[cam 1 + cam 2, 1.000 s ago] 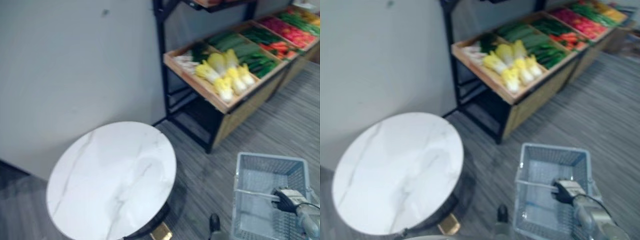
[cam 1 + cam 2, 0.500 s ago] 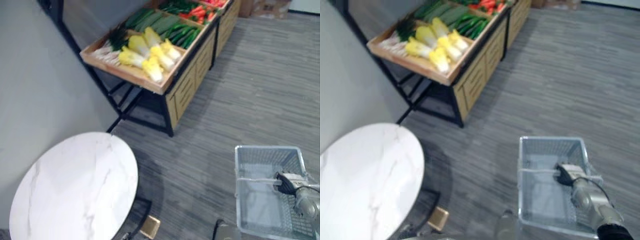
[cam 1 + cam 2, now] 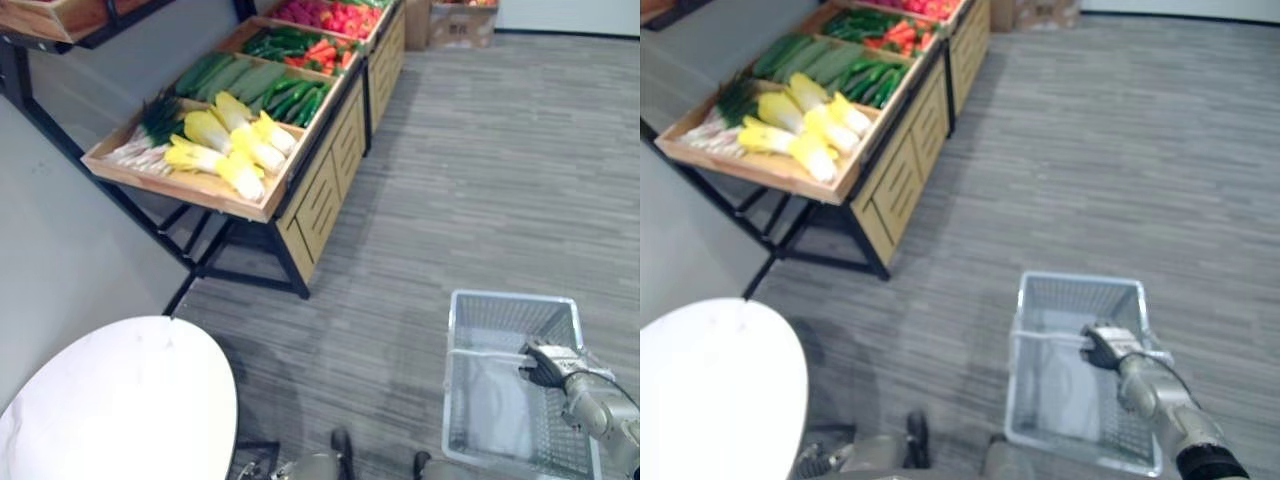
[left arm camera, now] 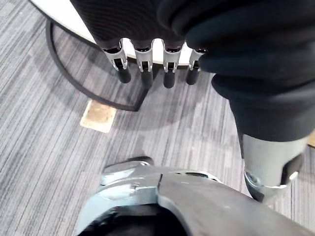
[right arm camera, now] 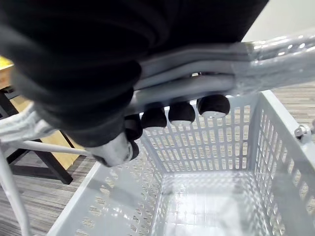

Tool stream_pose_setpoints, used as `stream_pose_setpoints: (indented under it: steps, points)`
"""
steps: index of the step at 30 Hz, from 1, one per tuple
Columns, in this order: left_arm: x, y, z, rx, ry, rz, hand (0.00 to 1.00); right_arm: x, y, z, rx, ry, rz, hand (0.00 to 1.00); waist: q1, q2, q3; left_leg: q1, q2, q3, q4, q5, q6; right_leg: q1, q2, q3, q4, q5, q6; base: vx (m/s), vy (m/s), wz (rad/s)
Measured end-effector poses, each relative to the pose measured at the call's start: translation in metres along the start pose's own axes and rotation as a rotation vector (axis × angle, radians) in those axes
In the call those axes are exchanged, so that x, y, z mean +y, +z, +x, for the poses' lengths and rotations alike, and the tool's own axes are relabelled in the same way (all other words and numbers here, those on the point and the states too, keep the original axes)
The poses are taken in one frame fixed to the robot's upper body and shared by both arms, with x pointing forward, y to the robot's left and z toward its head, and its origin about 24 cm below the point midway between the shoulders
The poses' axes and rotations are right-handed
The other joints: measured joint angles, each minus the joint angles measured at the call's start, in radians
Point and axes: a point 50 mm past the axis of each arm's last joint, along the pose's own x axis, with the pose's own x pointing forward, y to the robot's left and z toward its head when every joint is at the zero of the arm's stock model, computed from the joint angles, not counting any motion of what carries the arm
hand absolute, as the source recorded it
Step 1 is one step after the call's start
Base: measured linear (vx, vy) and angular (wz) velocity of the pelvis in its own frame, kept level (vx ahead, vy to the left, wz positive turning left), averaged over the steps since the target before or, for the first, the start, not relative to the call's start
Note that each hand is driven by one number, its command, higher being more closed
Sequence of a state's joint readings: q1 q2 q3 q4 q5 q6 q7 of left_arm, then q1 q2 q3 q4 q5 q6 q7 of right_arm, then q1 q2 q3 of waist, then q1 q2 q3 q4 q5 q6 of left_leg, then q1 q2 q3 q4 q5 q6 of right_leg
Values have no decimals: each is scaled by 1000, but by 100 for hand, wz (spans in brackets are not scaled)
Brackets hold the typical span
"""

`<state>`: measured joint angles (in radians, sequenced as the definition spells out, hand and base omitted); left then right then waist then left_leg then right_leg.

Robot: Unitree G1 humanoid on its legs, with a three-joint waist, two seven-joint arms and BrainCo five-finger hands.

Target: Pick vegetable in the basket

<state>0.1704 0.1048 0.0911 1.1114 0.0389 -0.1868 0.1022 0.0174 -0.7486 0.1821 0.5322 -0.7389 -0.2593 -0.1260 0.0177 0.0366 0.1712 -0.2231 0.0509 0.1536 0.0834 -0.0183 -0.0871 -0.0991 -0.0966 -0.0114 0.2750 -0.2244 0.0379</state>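
**Right hand** (image 3: pixel 1105 345) was clenched round the handle (image 5: pixel 206 83) of the grey mesh basket (image 3: pixel 510 320). **Left hand** (image 4: pixel 168 73) was released, its fingers straight and grasping nothing. The vegetables, yellow cabbages (image 3: pixel 235 150) and green cucumbers (image 3: pixel 240 78), lay in the wooden stand (image 3: pixel 320 190), well apart from the basket, beyond it and to its left. A round white table (image 3: pixel 120 410) stood left of the basket.

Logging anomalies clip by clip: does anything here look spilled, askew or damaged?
Nothing stands out. The basket is empty, its handle held in the right hand, and the vegetables lie sorted in the wooden crates.
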Motion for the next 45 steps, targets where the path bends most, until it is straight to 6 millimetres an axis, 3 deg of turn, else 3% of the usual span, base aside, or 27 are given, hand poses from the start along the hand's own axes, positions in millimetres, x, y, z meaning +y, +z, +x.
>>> stream_pose_setpoints:
  steps: [1,2,4,6,9,11,12,13,14,15,16,17,18,19,20,22,23,25,27,28,29,31,35,37,38,41,45]
  points:
    - [-3,-1,0,4,-8,4,0,3,0,0,3,10,2,100,14,10,1,9,1,1,-14,66,6,1,-1,23,20,-22,15,185,194,-38]
    - [-3,0,0,3,-9,6,0,5,1,0,3,14,8,100,16,15,-2,11,-10,8,-4,55,32,9,-9,25,15,-23,14,281,239,-22]
    - [1,3,1,-12,-2,23,0,7,5,1,-14,20,10,100,18,-2,14,-17,-33,24,121,-38,66,63,-41,21,-41,-13,30,321,249,-3]
    - [2,2,0,-8,7,19,0,6,10,4,-33,13,18,100,27,-6,17,-23,-31,56,223,-80,98,131,-57,20,-107,1,50,327,218,-11]
    - [2,2,0,-9,7,29,0,-2,15,10,-52,-17,24,100,42,-16,17,-8,-37,81,261,-156,95,154,-78,23,-121,21,83,283,141,-25]
    - [3,1,0,-7,10,32,0,0,21,12,-58,-28,45,100,41,-27,12,16,-50,82,210,-162,95,114,-80,25,-44,22,84,189,77,-18]
    - [4,-1,0,-1,8,48,0,12,26,9,-58,-6,73,100,42,-27,5,60,-63,83,144,-159,108,43,-83,30,122,22,84,208,82,0]
    - [9,-3,-1,4,10,81,0,23,31,8,-56,14,102,100,37,-57,7,96,-79,83,119,-165,124,-36,-94,52,312,36,109,267,91,1]
    - [12,-3,-1,4,14,97,0,25,34,9,-51,10,113,100,34,-65,9,113,-86,82,120,-177,134,-73,-101,60,408,58,146,258,54,12]
    - [18,-3,0,4,20,132,0,24,34,10,-28,-14,136,100,28,-81,9,149,-99,69,136,-202,152,-139,-109,82,587,157,193,295,21,40]
    - [21,-2,0,7,16,170,0,25,29,9,-1,-20,145,100,10,-81,10,194,-98,31,148,-222,170,-184,-107,79,722,265,193,312,5,58]
    - [20,-2,0,9,10,180,0,26,27,7,14,-28,150,100,7,-77,11,219,-96,18,146,-227,176,-201,-112,67,772,249,171,358,-15,73]
    - [19,1,1,2,3,195,0,26,22,5,32,-30,149,100,4,-78,10,273,-93,-10,131,-232,179,-235,-113,30,811,195,85,297,-20,55]
    - [20,3,2,-6,7,197,0,26,21,5,39,-31,149,100,0,-75,11,297,-89,-26,116,-232,179,-248,-109,5,798,161,57,435,-50,85]
    - [15,16,6,-44,-1,189,0,26,19,4,48,-30,150,100,-16,-61,19,347,-61,-68,88,-232,178,-265,-80,-58,632,109,11,351,-62,80]
    - [12,25,7,-75,-7,184,0,27,20,4,47,-27,152,100,-22,-50,22,360,-41,-97,84,-231,178,-266,-47,-65,449,107,8,314,-101,81]
    - [10,31,8,-98,-10,180,0,29,19,3,51,-22,154,100,-35,-50,20,367,-35,-125,76,-231,177,-261,-32,-45,238,125,29,353,-176,88]
    - [10,39,10,-123,-7,177,0,30,13,-1,80,-28,164,100,-42,-67,11,375,-31,-168,75,-255,118,-256,-34,21,-40,187,55,416,-243,94]
    - [15,37,9,-115,7,164,0,36,5,-7,136,-28,202,100,-40,-87,5,406,-34,-207,75,-291,58,-229,-53,23,-143,261,49,499,-373,95]
    - [13,32,9,-92,11,142,0,45,-5,-14,209,-12,228,100,-37,-72,1,436,-11,-253,79,-321,19,-214,-57,-9,-94,351,73,484,-389,91]
    - [10,31,9,-89,7,136,0,46,-8,-15,226,-9,231,100,-33,-60,1,435,7,-259,81,-322,19,-214,-43,-23,-85,341,59,487,-375,83]
    - [0,26,7,-74,-5,95,0,46,-18,-17,279,-14,252,100,-29,5,-28,385,80,-296,137,-288,-3,-202,-1,-102,-73,298,22,427,-333,55]
    - [-5,19,6,-40,-6,64,0,53,-27,-24,321,8,268,100,-35,8,-27,310,101,-332,316,-173,-20,-117,2,-188,-69,228,-13,325,-319,62]
    - [-2,13,5,-22,3,56,0,59,-34,-33,358,17,276,100,-29,-1,-23,248,108,-310,477,-61,-64,-32,0,-226,-93,196,-28,182,-214,52]
    - [-1,12,5,-19,6,55,0,60,-35,-35,366,17,277,100,-21,-3,-23,236,117,-291,506,-54,-62,-16,-3,-233,-109,192,-33,143,-186,39]
    - [0,10,4,-13,10,52,0,66,-44,-48,419,26,289,100,-21,-4,-23,149,148,-146,494,-133,-37,42,-20,-285,-168,174,-35,109,-117,57]
    - [0,5,2,-1,20,31,0,68,-48,-49,447,33,299,100,-12,-3,-23,116,131,-71,167,-138,-50,56,-39,-307,-190,174,-13,54,38,20]
